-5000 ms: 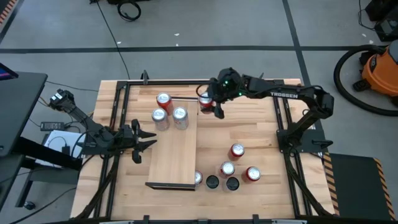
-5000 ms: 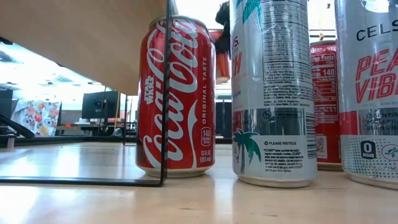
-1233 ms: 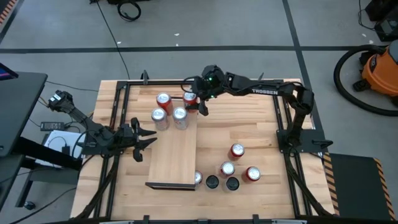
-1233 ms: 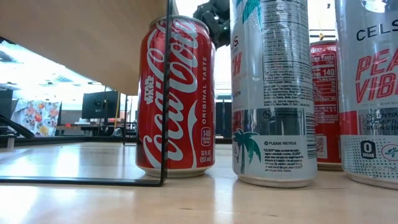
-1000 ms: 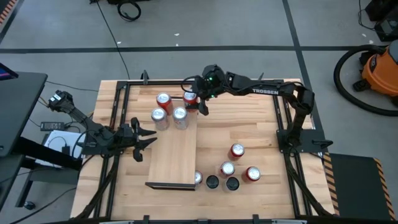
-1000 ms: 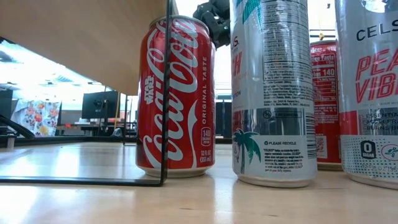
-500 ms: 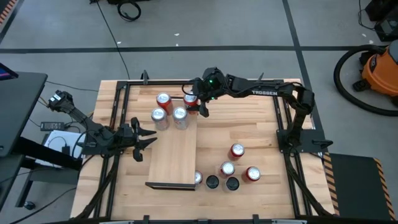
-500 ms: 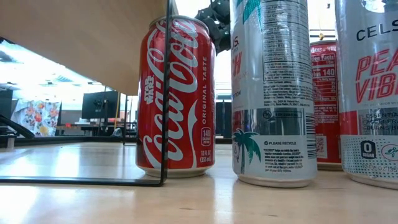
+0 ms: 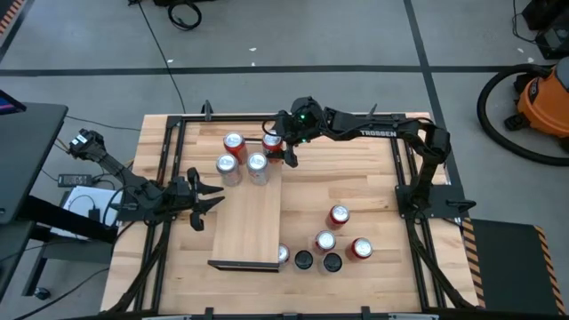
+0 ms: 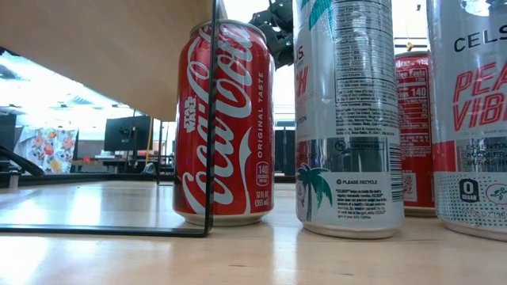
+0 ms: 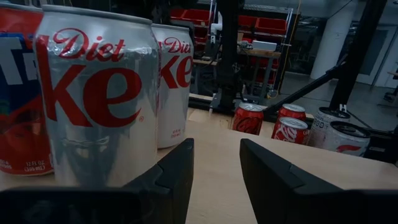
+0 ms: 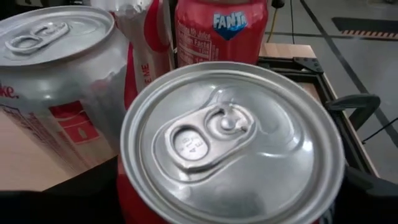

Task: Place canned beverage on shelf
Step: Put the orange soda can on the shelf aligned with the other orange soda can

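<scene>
The shelf (image 9: 249, 218) is a long pale board on a black wire frame at the table's middle. Three cans (image 9: 234, 142) (image 9: 228, 166) (image 9: 257, 164) stand on its far end. My right gripper (image 9: 284, 149) is open around a red can (image 9: 272, 141) at the shelf's far right corner, beside those cans. The can's silver top (image 12: 230, 140) fills the right wrist view. I cannot tell whether its base touches the board. My left gripper (image 9: 203, 197) is open and empty at the shelf's left edge; its fingers (image 11: 180, 171) point past the Diet Coke cans (image 11: 99, 93). My right gripper has the red can's side wall just below the rim (image 12: 124, 186) between its two fingers, one on each side. The fingers come from the table's right, slanting down. The can stays upright with its top up.
Three red cans (image 9: 339, 216) (image 9: 324, 240) (image 9: 360, 249) and two dark-topped ones (image 9: 304, 260) (image 9: 332, 262) stand near right. A Coca-Cola can (image 10: 224, 123) stands at the shelf's near right corner, beside a tall silver can (image 10: 348, 119). Black frame rails (image 9: 169, 151) line the table's sides.
My right gripper has moved a little way level and opened slightly. My right gripper is now open around the red can at the shelf's far right corner, having carried it there from just right of the shelf in the seconds before.
</scene>
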